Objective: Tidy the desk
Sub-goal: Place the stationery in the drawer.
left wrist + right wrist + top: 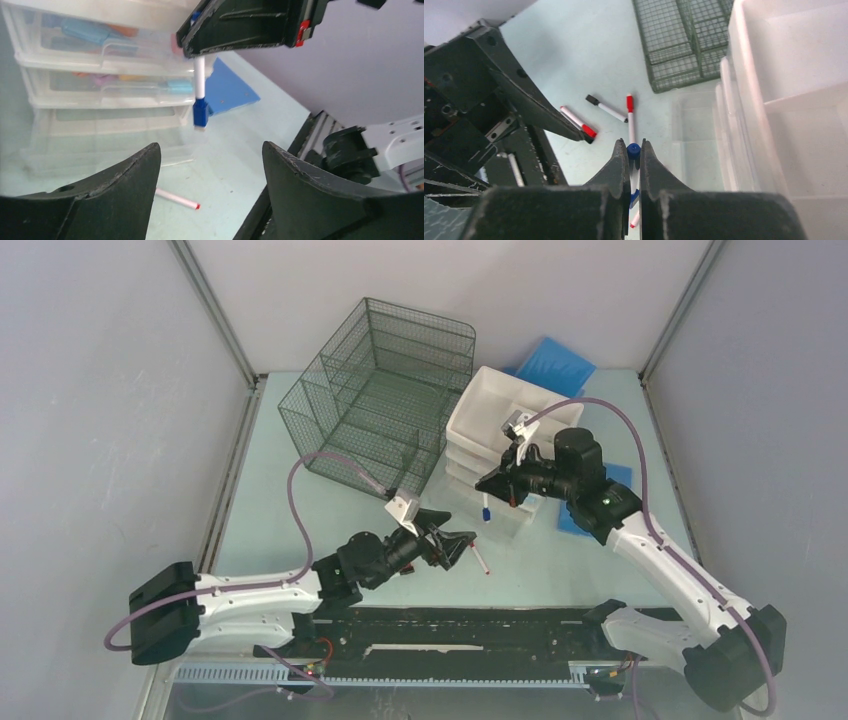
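The desk (300, 540) lies flat and level, its pale green top running from the black rail at the near edge to the grey wall at the far edge. Its side-to-side span is the longer, so its long axis runs left to right. The right gripper (629, 152) is closed tight on one blue-capped marker (199, 80). The marker hangs upright with its blue cap down, clear of the surface, just in front of the white drawer unit (490, 430) at the right of the desk's middle. The left gripper (211, 147) stands wide open and grips nothing. It is well above the desk near its middle, just left of the hanging marker. In the right wrist view three loose markers lie on the desk below and between the two grippers. They are a red-capped marker (579, 122), a black-capped marker (606, 107) and a second red-capped marker (629, 117), each pointing a different way. One dark wire-mesh organizer (385, 390) stands at the far edge, just left of the drawer unit. The unit shows three stacked clear drawer fronts in the left wrist view. One blue flat piece (555, 365) lies in the far right corner. A second blue piece (620, 475) shows under the right arm.
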`<state>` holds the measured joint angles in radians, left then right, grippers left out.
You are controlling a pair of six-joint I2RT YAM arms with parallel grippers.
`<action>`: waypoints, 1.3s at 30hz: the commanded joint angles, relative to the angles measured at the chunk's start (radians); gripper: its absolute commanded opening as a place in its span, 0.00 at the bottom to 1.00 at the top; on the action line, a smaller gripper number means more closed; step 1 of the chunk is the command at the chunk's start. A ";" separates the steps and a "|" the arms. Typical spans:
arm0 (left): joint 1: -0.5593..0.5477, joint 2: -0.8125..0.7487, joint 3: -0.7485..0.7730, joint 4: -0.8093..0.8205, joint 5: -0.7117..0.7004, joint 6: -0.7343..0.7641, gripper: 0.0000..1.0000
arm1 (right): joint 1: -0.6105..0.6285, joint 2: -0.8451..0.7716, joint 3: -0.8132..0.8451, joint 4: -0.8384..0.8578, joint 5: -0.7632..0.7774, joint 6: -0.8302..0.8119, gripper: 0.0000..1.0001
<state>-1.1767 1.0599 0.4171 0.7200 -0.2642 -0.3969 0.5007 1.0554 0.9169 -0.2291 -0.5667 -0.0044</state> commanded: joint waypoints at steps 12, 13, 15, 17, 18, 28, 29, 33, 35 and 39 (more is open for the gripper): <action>0.008 -0.089 -0.017 -0.376 -0.104 0.055 0.81 | 0.111 0.056 0.004 -0.013 0.352 -0.241 0.00; 0.008 -0.089 -0.018 -0.389 -0.110 0.051 0.81 | 0.117 0.063 0.005 -0.013 0.364 -0.249 0.00; 0.008 -0.089 -0.018 -0.414 -0.117 0.045 0.81 | 0.131 0.077 0.005 -0.013 0.392 -0.267 0.00; 0.008 -0.090 -0.018 -0.440 -0.122 0.039 0.81 | 0.144 0.095 0.005 -0.013 0.420 -0.282 0.00; 0.008 -0.091 -0.018 -0.450 -0.125 0.035 0.81 | 0.151 0.103 0.005 -0.013 0.433 -0.291 0.00; 0.008 -0.095 -0.024 -0.546 -0.149 -0.010 0.81 | 0.206 0.175 0.005 -0.015 0.538 -0.363 0.11; 0.008 -0.095 -0.024 -0.552 -0.150 -0.017 0.81 | 0.209 0.181 0.005 -0.016 0.543 -0.367 0.14; 0.008 -0.097 -0.022 -0.597 -0.149 -0.044 0.81 | 0.220 0.202 0.023 -0.048 0.545 -0.385 0.32; 0.008 -0.100 -0.019 -0.628 -0.141 -0.058 0.80 | 0.225 0.213 0.037 -0.069 0.545 -0.385 0.38; 0.010 -0.111 -0.008 -0.709 -0.123 -0.106 0.80 | 0.229 0.221 0.064 -0.133 0.511 -0.403 0.44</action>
<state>-1.1748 0.9802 0.4042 0.0898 -0.3893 -0.4442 0.7170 1.2713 0.9215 -0.2981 -0.0380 -0.3767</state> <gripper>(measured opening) 0.805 0.423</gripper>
